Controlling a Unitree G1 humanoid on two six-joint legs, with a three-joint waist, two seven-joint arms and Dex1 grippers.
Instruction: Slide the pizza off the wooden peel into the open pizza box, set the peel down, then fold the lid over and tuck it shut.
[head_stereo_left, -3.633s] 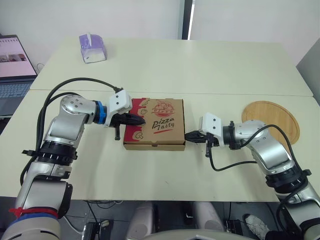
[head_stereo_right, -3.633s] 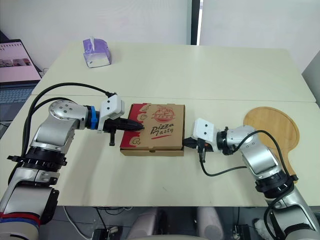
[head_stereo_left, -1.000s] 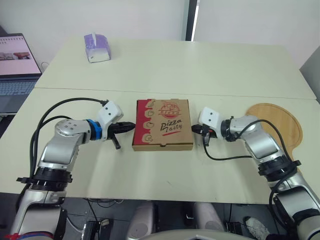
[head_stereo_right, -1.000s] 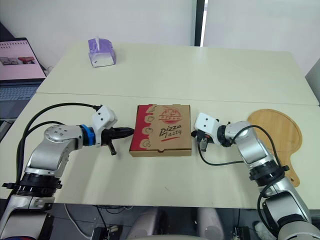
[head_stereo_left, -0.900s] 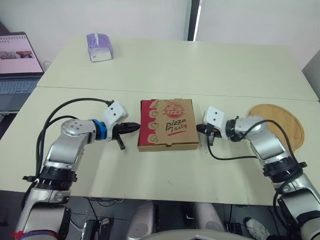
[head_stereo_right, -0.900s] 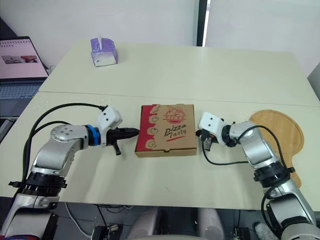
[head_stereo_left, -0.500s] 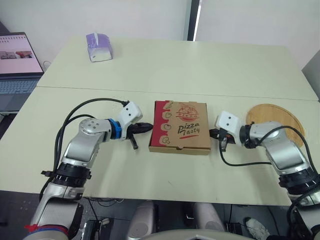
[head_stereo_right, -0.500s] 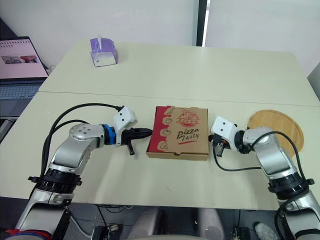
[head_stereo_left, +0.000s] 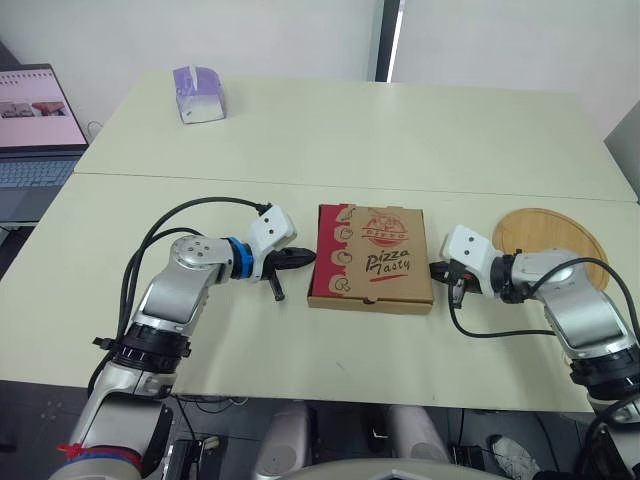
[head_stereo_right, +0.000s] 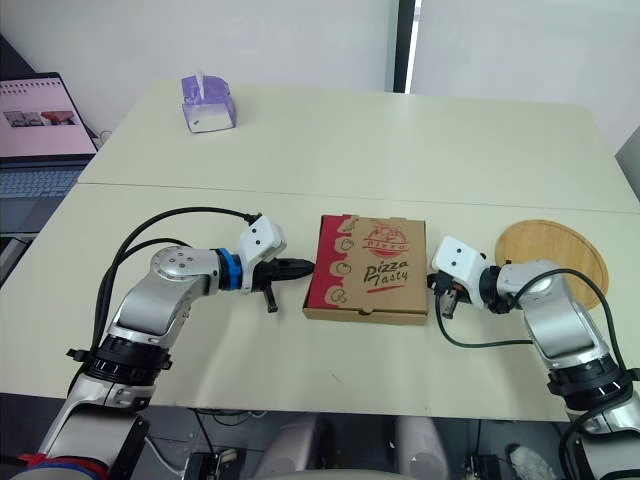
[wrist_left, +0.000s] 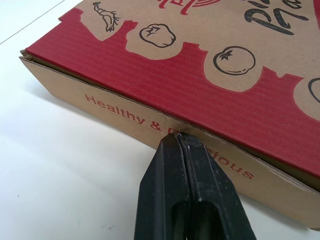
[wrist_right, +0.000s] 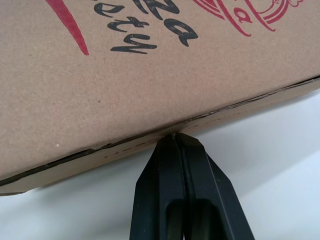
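The pizza box (head_stereo_left: 371, 257) lies closed at frame centre, the peel (head_stereo_left: 548, 232) at right. Wrist views resolve left gripper (wrist_left: 176, 137) and right gripper (wrist_right: 175, 136): jaws clenched empty, tips touching opposite box walls.

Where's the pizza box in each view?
Left eye: pizza box mid-table, between the arms.
Right eye: pizza box mid-table too.
Left wrist: its red-edged side, at the left claw.
Right wrist: its plain side, at the right claw.
Shared landmark: black lid lettering.
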